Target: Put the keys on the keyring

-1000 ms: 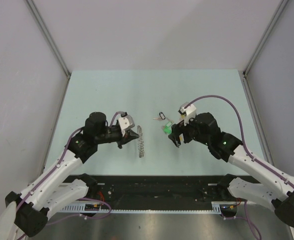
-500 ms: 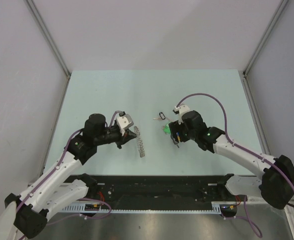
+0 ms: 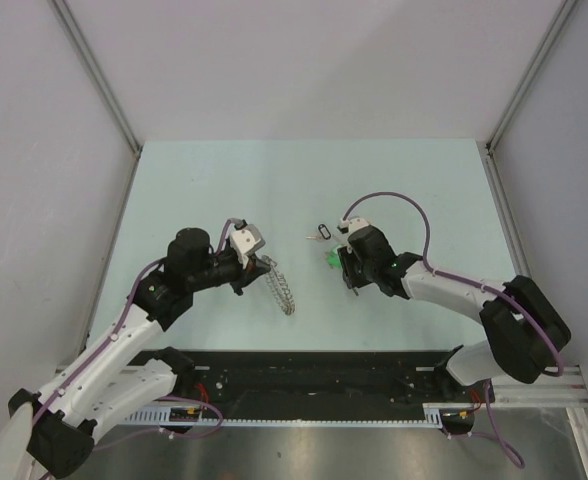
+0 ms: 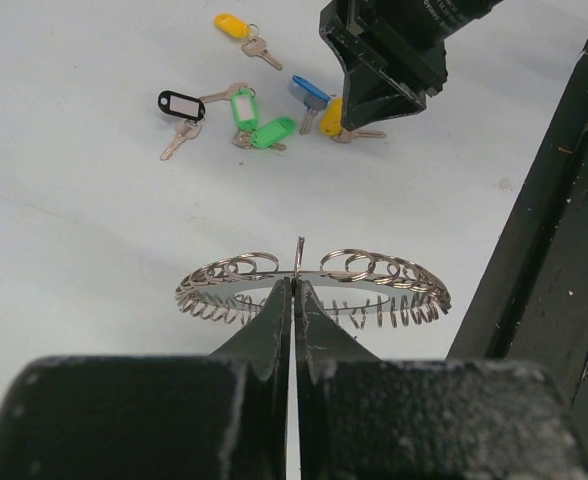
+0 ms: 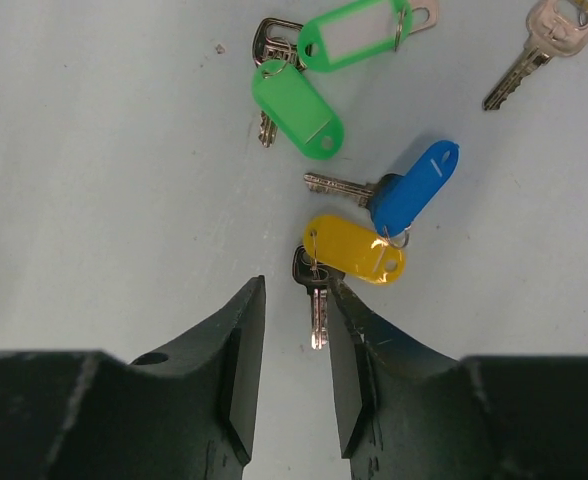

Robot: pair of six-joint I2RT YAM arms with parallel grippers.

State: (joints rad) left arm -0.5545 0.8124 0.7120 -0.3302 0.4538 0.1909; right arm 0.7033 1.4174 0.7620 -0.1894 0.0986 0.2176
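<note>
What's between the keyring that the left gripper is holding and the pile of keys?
Only bare table lies between the keyring and the keys. The left wrist view shows it plainly, and the top view agrees.

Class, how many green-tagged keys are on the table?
2. In the right wrist view, one green key lies up-left of the blue key; the other, white-labelled, just beyond it. None appears hidden.
</note>
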